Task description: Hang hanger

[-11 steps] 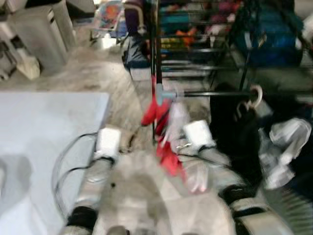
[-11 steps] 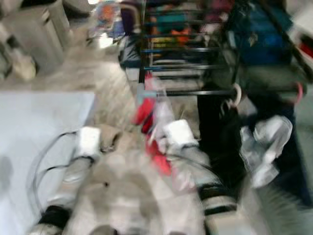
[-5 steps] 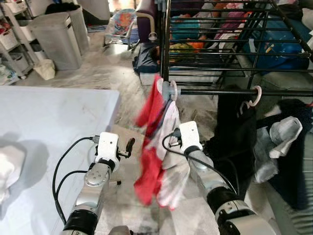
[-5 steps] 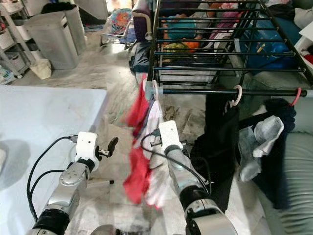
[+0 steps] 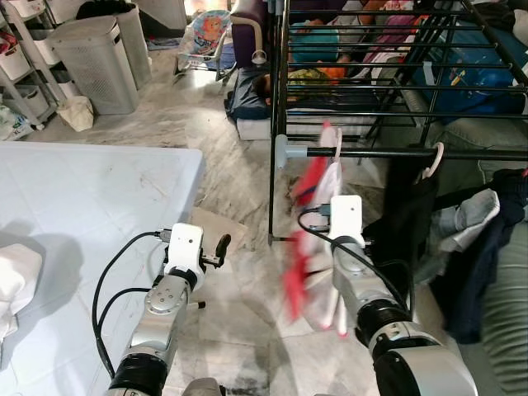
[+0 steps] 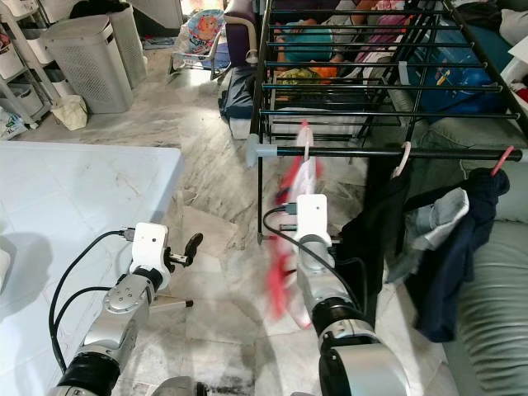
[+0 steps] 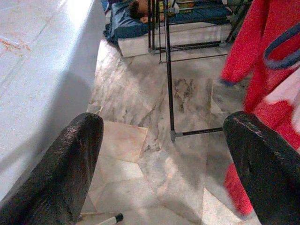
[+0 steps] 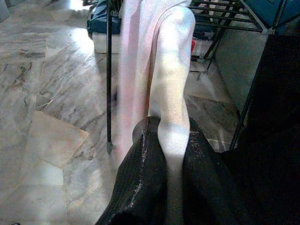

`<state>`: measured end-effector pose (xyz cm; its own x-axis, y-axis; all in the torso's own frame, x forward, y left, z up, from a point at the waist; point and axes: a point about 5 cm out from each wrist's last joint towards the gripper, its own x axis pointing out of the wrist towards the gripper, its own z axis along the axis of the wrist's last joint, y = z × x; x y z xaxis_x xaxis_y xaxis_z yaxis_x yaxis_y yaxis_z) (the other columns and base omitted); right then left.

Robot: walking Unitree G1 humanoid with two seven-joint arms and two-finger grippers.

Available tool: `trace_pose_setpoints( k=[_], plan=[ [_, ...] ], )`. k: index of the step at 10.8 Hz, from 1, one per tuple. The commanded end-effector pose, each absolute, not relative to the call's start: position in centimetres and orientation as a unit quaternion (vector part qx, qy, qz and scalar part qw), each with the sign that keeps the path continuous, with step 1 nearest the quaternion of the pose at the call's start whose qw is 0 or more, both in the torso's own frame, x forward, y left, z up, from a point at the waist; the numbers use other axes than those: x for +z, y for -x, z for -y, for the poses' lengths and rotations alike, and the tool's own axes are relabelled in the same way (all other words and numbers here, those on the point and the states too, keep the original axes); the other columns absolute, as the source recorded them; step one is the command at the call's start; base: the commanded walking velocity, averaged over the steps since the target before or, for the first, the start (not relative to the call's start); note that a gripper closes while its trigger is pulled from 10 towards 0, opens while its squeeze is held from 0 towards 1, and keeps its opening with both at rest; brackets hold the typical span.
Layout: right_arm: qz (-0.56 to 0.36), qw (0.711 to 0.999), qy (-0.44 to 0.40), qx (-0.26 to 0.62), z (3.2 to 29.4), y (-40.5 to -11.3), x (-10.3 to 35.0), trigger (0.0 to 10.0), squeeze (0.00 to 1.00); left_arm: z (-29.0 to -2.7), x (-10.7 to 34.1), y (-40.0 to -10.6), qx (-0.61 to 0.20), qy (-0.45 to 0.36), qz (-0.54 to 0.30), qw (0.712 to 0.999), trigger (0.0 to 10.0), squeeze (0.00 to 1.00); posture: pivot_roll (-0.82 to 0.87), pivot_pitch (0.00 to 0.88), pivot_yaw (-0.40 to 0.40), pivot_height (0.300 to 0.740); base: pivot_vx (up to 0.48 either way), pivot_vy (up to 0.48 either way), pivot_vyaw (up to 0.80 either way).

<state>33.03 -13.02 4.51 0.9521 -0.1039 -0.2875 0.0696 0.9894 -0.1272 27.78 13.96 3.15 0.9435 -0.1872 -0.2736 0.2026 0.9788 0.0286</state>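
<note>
A red and white garment (image 5: pixel 309 247) hangs, blurred, from a pale hanger whose hook (image 5: pixel 337 140) sits over the black rail (image 5: pixel 371 153) of the drying rack, a little right of the rail's grey end cap (image 5: pixel 281 150). My right gripper (image 8: pixel 171 140) is just below that rail and is shut on a fold of the garment's white cloth (image 8: pixel 173 70); its white wrist block (image 5: pixel 346 216) covers the fingers in the eye views. My left gripper (image 5: pixel 219 247) is held low over the floor to the left of the rack, open, with nothing between its fingers (image 7: pixel 61 173).
A black garment (image 5: pixel 408 214) hangs on its own hanger right of mine, with grey and navy clothes (image 5: pixel 478 239) beyond it. The white table (image 5: pixel 74 247) is at the left, a laundry hamper (image 5: pixel 91 62) at the far left, and a beige tile is set in the marble floor.
The hanger's hook has gone from the rail's end cap to a spot farther right along the rail. The garment swings with it. The camera has also shifted.
</note>
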Motion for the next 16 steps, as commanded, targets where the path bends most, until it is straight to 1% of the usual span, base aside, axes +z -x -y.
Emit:
trace_pose_setpoints(
  k=[1,2,5,7,10,12,14,15,16],
  plan=[
    [-0.103,0.992,0.056,-0.047,12.8,-34.3,6.6,10.0,0.0,-14.2,3.2,-27.8,-0.099,-0.037,-0.137,0.985,10.0,0.0,-0.01,0.0,0.035,0.74,0.0,0.0,0.0],
    [-0.112,0.991,0.058,-0.034,12.6,-34.4,6.5,10.0,0.0,-14.0,3.2,-27.8,-0.103,-0.037,-0.138,0.984,10.0,0.0,-0.01,0.0,0.039,0.74,0.0,0.0,0.0],
    [-0.167,0.984,0.058,0.026,10.8,-34.5,5.7,10.0,0.0,-13.7,3.1,-27.6,-0.113,-0.037,-0.145,0.982,10.0,0.0,-0.01,0.0,0.034,0.74,0.0,0.0,0.0],
    [-0.208,0.975,0.07,0.041,10.1,-34.1,4.7,10.0,0.0,-13.6,2.8,-27.1,-0.124,-0.041,-0.152,0.98,10.0,0.0,0.0,0.0,0.035,0.74,0.0,0.0,0.0],
    [-0.268,0.961,0.059,0.041,10.4,-33.0,2.9,10.0,0.0,-13.6,3.0,-27.5,-0.122,-0.041,-0.15,0.98,10.0,0.0,0.0,0.0,0.031,0.74,0.0,0.0,0.0],
    [-0.274,0.959,0.062,0.047,10.5,-32.8,2.6,10.0,0.0,-13.5,3.0,-27.4,-0.126,-0.043,-0.153,0.979,10.0,0.0,0.0,0.0,0.034,0.74,0.0,0.0,0.0],
    [-0.267,0.958,0.081,0.062,10.0,-32.9,2.8,10.0,0.0,-13.3,3.0,-27.5,-0.127,-0.043,-0.153,0.979,10.0,0.0,0.0,0.0,0.031,0.74,0.0,0.0,0.0],
    [-0.275,0.957,0.067,0.058,10.0,-32.7,2.5,10.0,1.0,-13.2,3.0,-27.6,-0.127,-0.042,-0.152,0.979,10.0,0.0,0.0,0.0,0.029,0.74,0.0,0.0,0.0],
    [-0.277,0.957,0.067,0.057,10.1,-32.5,2.4,10.0,1.0,-13.2,3.0,-27.6,-0.126,-0.041,-0.152,0.979,10.0,0.0,0.0,0.0,0.029,0.74,0.0,0.0,0.0]
  ],
)
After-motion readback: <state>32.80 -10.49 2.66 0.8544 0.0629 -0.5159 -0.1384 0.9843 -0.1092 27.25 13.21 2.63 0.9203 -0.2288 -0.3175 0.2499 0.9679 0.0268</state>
